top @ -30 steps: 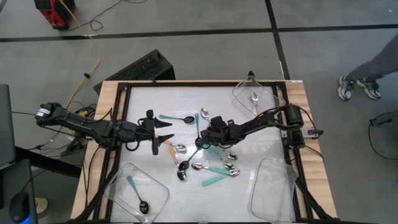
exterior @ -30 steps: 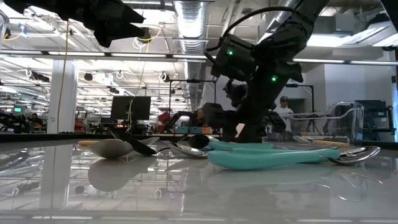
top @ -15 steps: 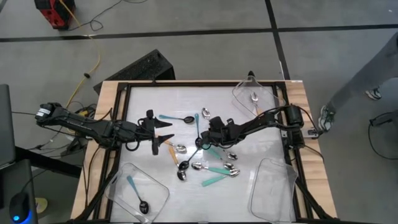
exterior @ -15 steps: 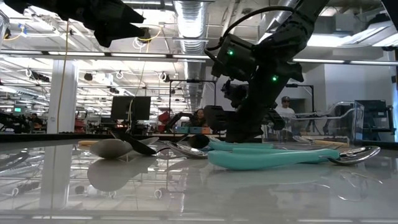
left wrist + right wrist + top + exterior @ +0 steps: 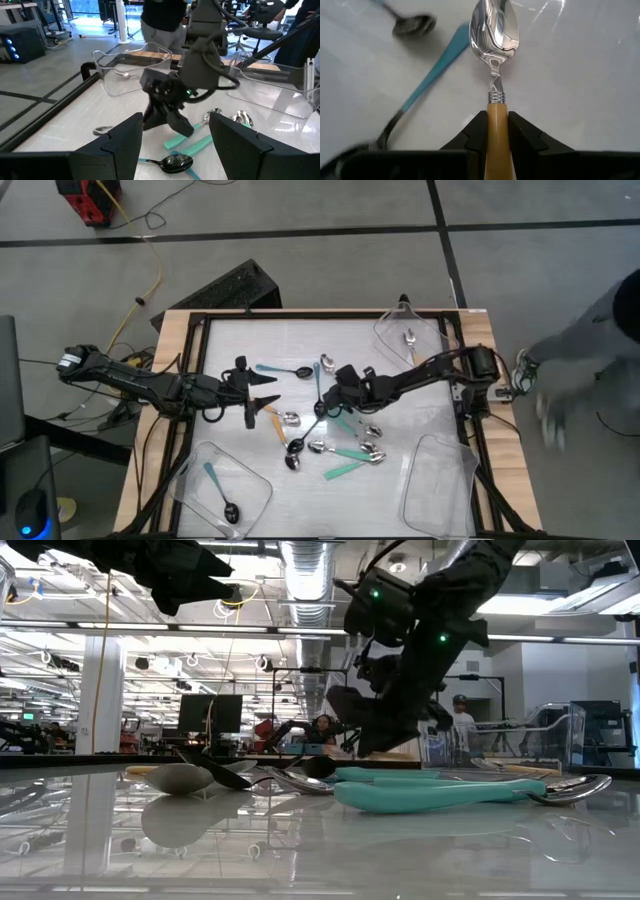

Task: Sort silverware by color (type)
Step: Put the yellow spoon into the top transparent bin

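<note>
My right gripper (image 5: pixel 496 132) is shut on an orange-handled spoon (image 5: pixel 495 60) with a silver bowl; it is above the middle of the table in the high view (image 5: pixel 338 378). The low view shows this gripper (image 5: pixel 352 730) raised above the spoon pile. Beneath it lie several spoons (image 5: pixel 340 442), teal-handled and blue-handled, flat on the white tabletop. Another blue spoon (image 5: pixel 284 370) and an orange one (image 5: pixel 280 419) lie near my left gripper (image 5: pixel 263 392). That one hovers open left of the pile, its wide fingers framing the left wrist view (image 5: pixel 172 150). My right gripper pinches the orange handle (image 5: pixel 496 112) between its two fingers (image 5: pixel 476 131), a little behind the metal collar. The handle runs along the fingers, with the silver bowl (image 5: pixel 495 25) sticking out ahead. The arm slants down from the table's right. The bowl hangs over the tabletop.
A clear tray (image 5: pixel 395 330) at the far right holds one spoon (image 5: pixel 410 338). A near-left tray (image 5: pixel 250 480) holds a blue spoon with a black bowl (image 5: pixel 218 490). A third tray (image 5: pixel 440 485) sits near right. A person moves past the table's right edge.
My right gripper has risen from the spoon pile and tipped, carrying the orange spoon, and has shifted slightly toward the table's left. The person beside the right edge has moved. My left arm has stayed still.
</note>
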`<action>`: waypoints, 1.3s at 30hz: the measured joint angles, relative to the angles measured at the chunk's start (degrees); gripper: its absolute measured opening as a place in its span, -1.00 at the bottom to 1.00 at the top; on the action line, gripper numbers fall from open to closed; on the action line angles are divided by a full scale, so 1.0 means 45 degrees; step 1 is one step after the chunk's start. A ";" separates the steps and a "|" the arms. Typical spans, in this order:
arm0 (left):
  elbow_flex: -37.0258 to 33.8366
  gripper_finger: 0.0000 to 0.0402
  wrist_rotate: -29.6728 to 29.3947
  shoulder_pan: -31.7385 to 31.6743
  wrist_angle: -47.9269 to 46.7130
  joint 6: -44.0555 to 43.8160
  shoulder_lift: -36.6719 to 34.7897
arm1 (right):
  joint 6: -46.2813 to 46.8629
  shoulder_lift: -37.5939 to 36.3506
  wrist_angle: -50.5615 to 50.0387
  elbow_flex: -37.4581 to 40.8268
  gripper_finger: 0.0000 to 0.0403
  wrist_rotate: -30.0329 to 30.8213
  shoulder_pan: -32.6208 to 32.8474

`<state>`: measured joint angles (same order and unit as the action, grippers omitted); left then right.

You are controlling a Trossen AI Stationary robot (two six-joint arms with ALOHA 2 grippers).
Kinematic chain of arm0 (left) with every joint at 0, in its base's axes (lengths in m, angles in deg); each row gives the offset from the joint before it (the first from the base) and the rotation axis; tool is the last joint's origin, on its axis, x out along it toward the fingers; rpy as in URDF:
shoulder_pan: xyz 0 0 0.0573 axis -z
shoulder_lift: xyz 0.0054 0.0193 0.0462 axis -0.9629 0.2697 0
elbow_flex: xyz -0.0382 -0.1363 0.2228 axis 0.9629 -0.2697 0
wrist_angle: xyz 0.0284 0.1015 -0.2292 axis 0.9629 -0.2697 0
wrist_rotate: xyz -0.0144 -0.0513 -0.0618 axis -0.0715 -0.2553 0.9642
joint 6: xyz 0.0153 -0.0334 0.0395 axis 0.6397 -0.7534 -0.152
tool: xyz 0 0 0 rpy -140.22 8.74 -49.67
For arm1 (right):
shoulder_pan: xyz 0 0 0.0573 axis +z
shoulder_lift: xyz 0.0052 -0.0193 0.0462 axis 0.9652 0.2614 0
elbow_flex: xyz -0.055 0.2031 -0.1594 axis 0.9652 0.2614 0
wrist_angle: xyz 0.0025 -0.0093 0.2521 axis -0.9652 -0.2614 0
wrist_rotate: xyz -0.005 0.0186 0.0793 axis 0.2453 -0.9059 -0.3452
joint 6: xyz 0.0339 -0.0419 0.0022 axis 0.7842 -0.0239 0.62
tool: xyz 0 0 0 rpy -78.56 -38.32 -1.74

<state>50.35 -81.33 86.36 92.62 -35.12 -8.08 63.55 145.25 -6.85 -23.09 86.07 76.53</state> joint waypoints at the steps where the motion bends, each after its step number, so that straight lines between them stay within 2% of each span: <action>1: 0.0000 0.08 -0.0001 0.0000 0.0000 0.0000 0.0000 | -0.0128 -0.0070 -0.0028 0.0000 -0.59 0.0076 -0.0031; 13: 0.0000 0.08 -0.0006 0.0000 -0.0005 0.0004 0.0000 | -0.1565 -0.1113 -0.0016 -0.0010 -0.59 0.0052 -0.0619; 25: 0.0000 0.08 -0.0011 0.0000 -0.0010 0.0005 0.0000 | -0.3777 -0.3259 -0.0161 -0.0029 -0.59 0.0073 -0.1465; 39: 0.0000 0.08 -0.0011 0.0000 -0.0015 0.0010 0.0000 | -0.5093 -0.5805 -0.2568 -0.0034 -0.59 0.0505 -0.2640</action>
<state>50.35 -81.38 86.36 92.55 -35.08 -8.08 40.63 119.13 -18.41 -23.24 88.34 64.65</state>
